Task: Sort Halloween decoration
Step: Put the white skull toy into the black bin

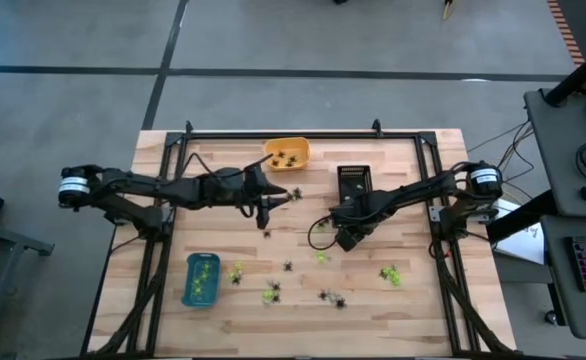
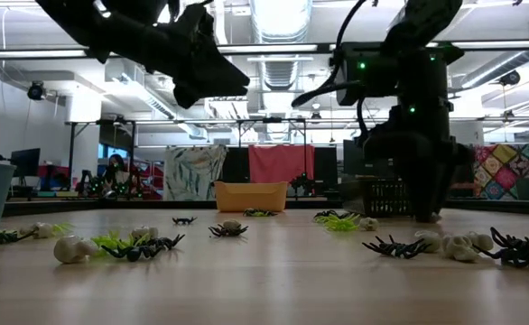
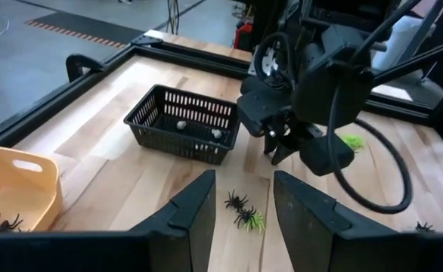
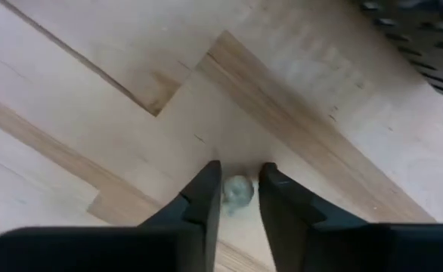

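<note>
Right wrist view alone shows it — whitish trinket between fingers.

Light is bright and even, from ceiling strip lamps that glare white at 12 o'clock in the low view. There both arms read as dark silhouettes against the lit room, and the near table at 6 o'clock is soft, out of focus. From above, the wood is evenly lit, with short soft shadows under the arms. The right wrist view is blurred throughout, with the fingers dark and the whitish trinket between them fuzzy. The left wrist view is sharper, its fingers slightly soft.
</note>
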Robot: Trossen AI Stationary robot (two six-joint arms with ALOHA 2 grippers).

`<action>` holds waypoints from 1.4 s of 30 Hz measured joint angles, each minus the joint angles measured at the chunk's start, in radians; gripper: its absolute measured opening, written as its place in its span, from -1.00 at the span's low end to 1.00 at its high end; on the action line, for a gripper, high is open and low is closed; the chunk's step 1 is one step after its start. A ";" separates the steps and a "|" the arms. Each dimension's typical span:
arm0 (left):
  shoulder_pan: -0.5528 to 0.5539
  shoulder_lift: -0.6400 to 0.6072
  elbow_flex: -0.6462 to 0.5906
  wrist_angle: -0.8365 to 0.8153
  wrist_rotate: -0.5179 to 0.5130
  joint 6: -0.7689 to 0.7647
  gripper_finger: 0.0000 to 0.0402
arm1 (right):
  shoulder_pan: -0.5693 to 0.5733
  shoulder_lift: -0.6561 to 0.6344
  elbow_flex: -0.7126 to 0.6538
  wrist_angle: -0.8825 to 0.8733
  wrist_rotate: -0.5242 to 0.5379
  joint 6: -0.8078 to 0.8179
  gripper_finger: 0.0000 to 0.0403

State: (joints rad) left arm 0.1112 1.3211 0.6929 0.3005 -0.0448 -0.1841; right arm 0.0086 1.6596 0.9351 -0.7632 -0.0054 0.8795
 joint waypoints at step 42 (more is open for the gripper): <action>-0.001 0.031 0.016 -0.005 0.003 0.071 -0.42 | 0.257 -0.465 0.116 -0.048 -0.320 0.013 -0.96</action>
State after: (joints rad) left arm 0.1101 1.3518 0.7094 0.2958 -0.0414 -0.1131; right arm 0.2656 1.1945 1.0508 -0.8112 -0.3254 0.8923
